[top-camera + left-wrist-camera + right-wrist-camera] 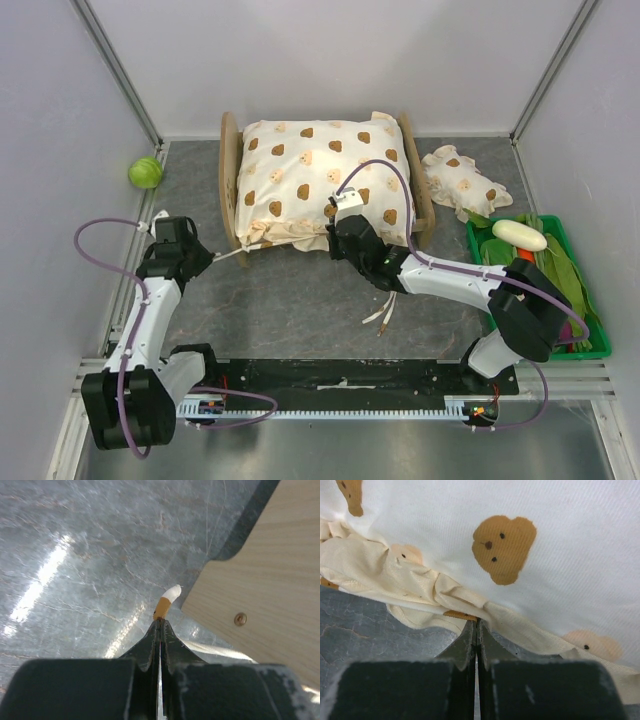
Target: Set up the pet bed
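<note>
The pet bed [228, 190] stands at the back middle, its wood frame almost covered by the cream bear-print cushion [325, 175] lying on it. My left gripper [212, 257] is shut on a cushion tie [165, 605] with an orange and white tip, just beside the bed's wooden corner [265, 575]. My right gripper [335, 240] is at the cushion's front edge and shut on another of its ties. The striped base is hidden under the cushion.
The small bear-print pillow [462, 180] lies right of the bed. A green bin [590, 300] of vegetables sits at the right wall. A green ball [145, 172] rests at the back left. Loose ties [385, 310] trail on the grey table in front.
</note>
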